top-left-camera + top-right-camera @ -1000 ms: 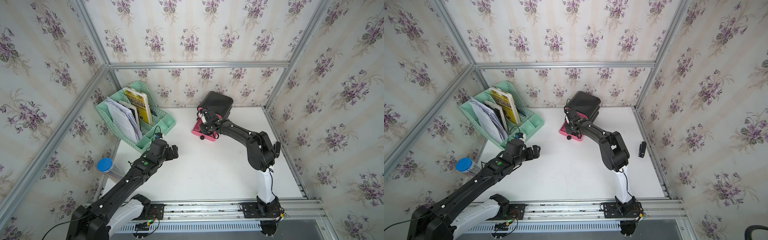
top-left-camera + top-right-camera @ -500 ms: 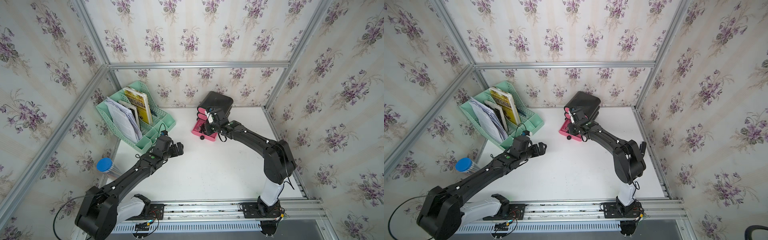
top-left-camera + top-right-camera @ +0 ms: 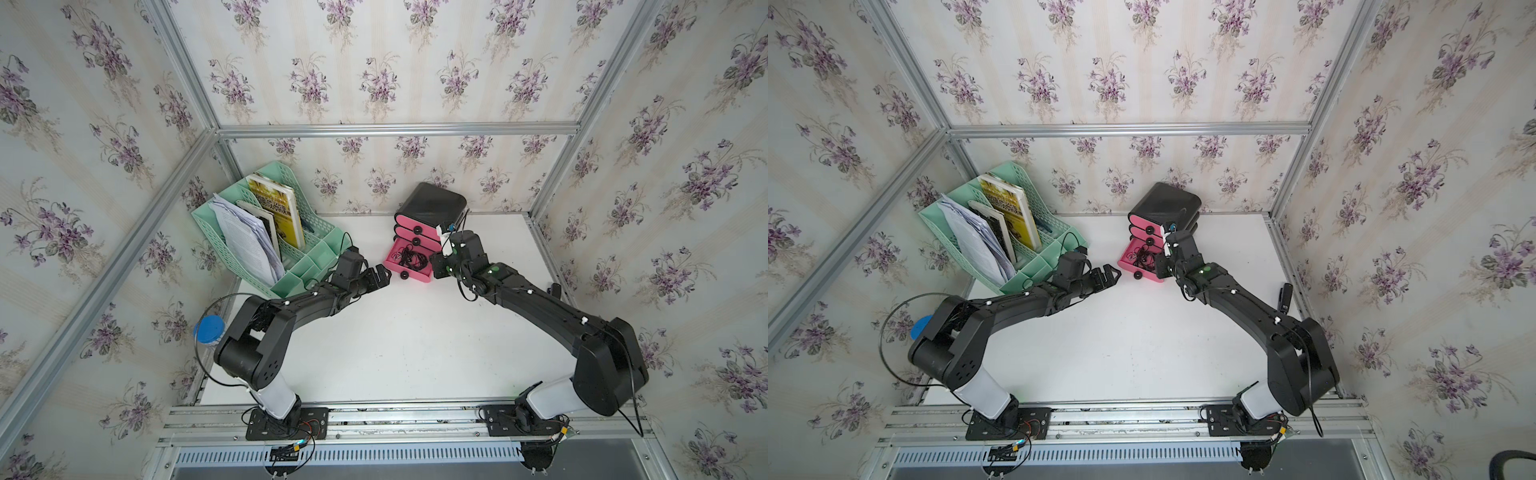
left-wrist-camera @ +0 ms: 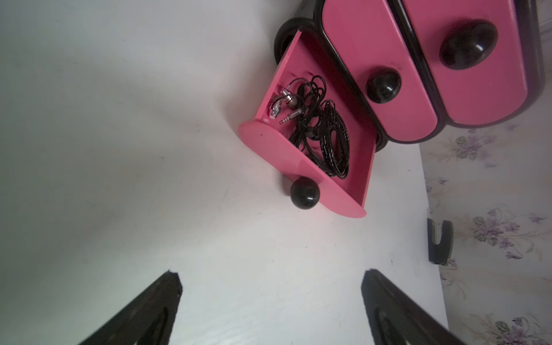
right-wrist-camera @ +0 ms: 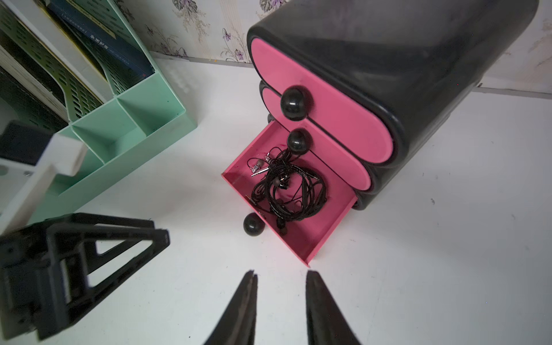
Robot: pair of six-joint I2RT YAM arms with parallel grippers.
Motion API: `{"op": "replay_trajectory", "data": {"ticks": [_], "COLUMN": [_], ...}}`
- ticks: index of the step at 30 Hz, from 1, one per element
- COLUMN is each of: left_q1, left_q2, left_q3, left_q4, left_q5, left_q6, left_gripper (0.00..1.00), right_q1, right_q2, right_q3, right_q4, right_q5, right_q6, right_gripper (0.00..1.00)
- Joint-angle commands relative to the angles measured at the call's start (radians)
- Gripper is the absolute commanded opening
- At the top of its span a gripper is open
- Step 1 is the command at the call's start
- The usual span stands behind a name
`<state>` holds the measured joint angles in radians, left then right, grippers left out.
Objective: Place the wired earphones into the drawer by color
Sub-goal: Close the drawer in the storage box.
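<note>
Three drawers (image 5: 322,119), lowest open (black earphones (image 5: 304,191) inside); left fingers (image 4: 143,313) and right fingers (image 5: 325,310) released.

Bright, even, diffuse light in both top views; source prob. overhead, out of shot. Only soft shadows under the arms on white table (image 3: 415,340). Sharp at centre, frame rails bent toward the edges by wide-angle lens. Left wrist view dimmer, grey cast, darker on one side; faint pink glow on the table beside open drawer (image 4: 268,143); small glints on black knobs (image 4: 383,88); left gripper (image 4: 271,273) soft, out of focus. Right wrist view brighter, that gripper (image 5: 162,236) smeared w/ ghosted edges.
</note>
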<state>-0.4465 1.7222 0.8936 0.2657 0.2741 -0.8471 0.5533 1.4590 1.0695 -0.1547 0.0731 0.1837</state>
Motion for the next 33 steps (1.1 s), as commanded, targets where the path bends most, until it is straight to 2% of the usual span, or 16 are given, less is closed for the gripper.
{"op": "replay_trajectory", "data": {"ticks": [1,6,11,18,23,31,33], "left_q1": [0.001,-0.001,-0.001,-0.007,-0.008,-0.010,-0.010], "left_q2": [0.075,0.181,0.220,0.271,0.302,0.351,0.362], "left_q3": [0.029,0.080,0.108,0.109,0.119,0.158,0.166], "left_q4": [0.185,0.294,0.297,0.314,0.326,0.320,0.317], "left_q5": [0.065,0.079,0.079,0.079,0.079,0.106,0.107], "left_q6": [-0.088,-0.147,-0.156,-0.168,-0.173,-0.179,-0.187], "left_gripper": [1.00,0.94,0.89,0.70,0.61,0.56,0.52], "right_q1": [-0.001,-0.001,-0.001,-0.041,-0.044,-0.046,-0.047], "right_q2": [-0.051,-0.126,-0.171,-0.187,-0.187,-0.198,-0.201], "right_q3": [-0.050,-0.120,-0.158,-0.178,-0.178,-0.179,-0.180], "right_q4": [0.043,0.043,0.036,0.036,0.035,0.030,0.029], "right_q5": [0.038,0.063,0.068,0.070,0.068,0.071,0.073], "right_q6": [0.019,0.023,0.028,0.031,0.030,0.026,0.026], "right_gripper": [0.32,0.32,0.32,0.32,0.32,0.32,0.32]}}
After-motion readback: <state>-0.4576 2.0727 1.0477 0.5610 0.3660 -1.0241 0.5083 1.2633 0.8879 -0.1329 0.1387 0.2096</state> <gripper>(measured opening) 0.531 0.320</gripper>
